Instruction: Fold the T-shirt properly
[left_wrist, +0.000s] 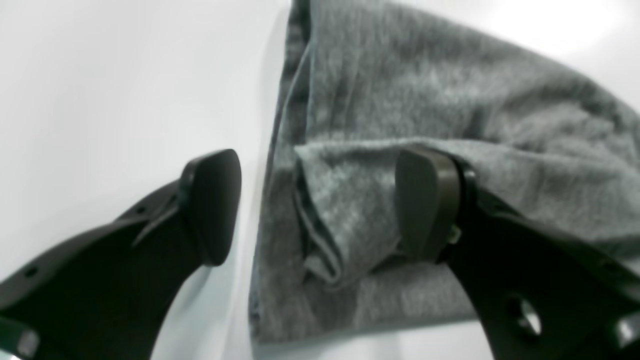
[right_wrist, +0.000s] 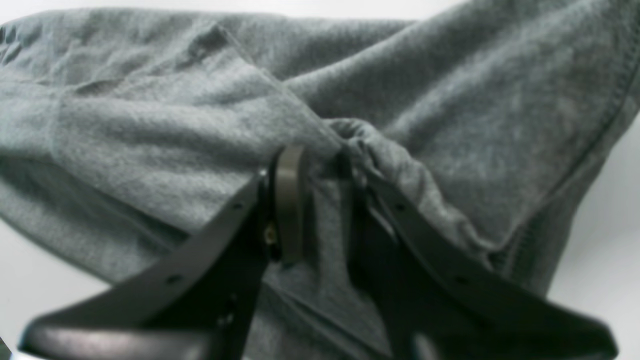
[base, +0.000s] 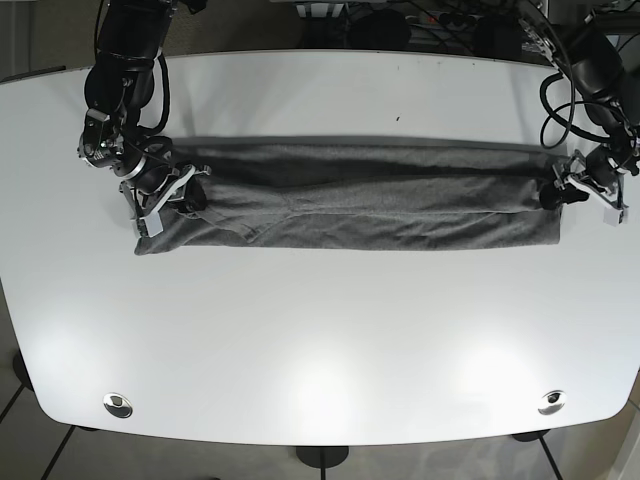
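Note:
The grey T-shirt (base: 370, 195) lies across the white table as a long band, folded lengthwise. My right gripper (base: 188, 195) is at its left end in the base view. In the right wrist view the right gripper (right_wrist: 320, 187) is shut on a bunched fold of the shirt (right_wrist: 150, 125). My left gripper (base: 556, 195) is at the shirt's right end. In the left wrist view the left gripper (left_wrist: 320, 210) is open: one finger (left_wrist: 425, 200) rests on the shirt (left_wrist: 450, 100), the other finger (left_wrist: 212, 205) is over bare table beside the shirt's edge.
The white table (base: 320, 350) carries only the shirt. Black cables (base: 560, 90) hang near the arm at the back right. Two metal fittings (base: 118, 404) sit near the front corners. The shirt's end corner (left_wrist: 300, 320) lies flat near the left gripper.

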